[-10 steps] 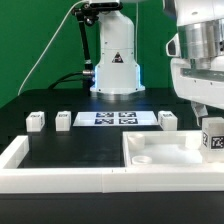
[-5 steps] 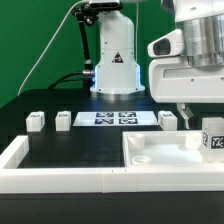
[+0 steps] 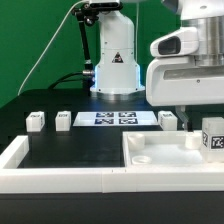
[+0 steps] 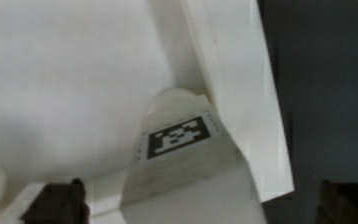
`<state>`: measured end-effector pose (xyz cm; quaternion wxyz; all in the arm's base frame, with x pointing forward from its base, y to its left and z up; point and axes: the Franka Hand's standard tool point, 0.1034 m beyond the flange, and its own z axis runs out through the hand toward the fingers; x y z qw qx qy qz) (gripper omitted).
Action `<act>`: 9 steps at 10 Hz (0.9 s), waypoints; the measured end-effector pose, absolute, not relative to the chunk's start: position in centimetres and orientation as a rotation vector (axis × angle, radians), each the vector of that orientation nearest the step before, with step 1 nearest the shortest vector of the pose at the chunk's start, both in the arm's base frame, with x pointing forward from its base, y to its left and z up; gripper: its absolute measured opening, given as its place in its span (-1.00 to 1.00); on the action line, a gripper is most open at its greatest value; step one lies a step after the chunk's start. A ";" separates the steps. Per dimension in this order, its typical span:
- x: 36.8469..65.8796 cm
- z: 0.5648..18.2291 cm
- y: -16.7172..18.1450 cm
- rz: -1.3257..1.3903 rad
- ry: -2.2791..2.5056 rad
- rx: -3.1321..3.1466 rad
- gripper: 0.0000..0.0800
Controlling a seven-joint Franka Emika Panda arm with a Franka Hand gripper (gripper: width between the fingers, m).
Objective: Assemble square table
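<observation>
The white square slab (image 3: pixel 165 150) lies at the front on the exterior view's right, inside the border wall. One tagged leg (image 3: pixel 212 138) stands on the slab's right part. It also shows in the wrist view (image 4: pixel 181 135), with the slab (image 4: pixel 60 80) beside it. My gripper (image 3: pixel 203 118) hangs just above this leg, open and empty, and its fingers straddle the leg in the wrist view, midway (image 4: pixel 202 205). Three more legs stand on the black table: two on the left (image 3: pixel 36 121) (image 3: pixel 64 119) and one on the right (image 3: pixel 168 119).
The marker board (image 3: pixel 117 118) lies flat in the middle, in front of the robot base (image 3: pixel 116 70). The low white border wall (image 3: pixel 60 178) runs along the front and up the left side.
The hand has turned and still hangs above the leg that stands on the slab. The legs and slab have not moved.
</observation>
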<state>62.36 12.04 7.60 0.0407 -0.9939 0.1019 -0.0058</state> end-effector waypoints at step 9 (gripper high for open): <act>62.7 7.3 11.3 -0.105 0.015 -3.082 -0.27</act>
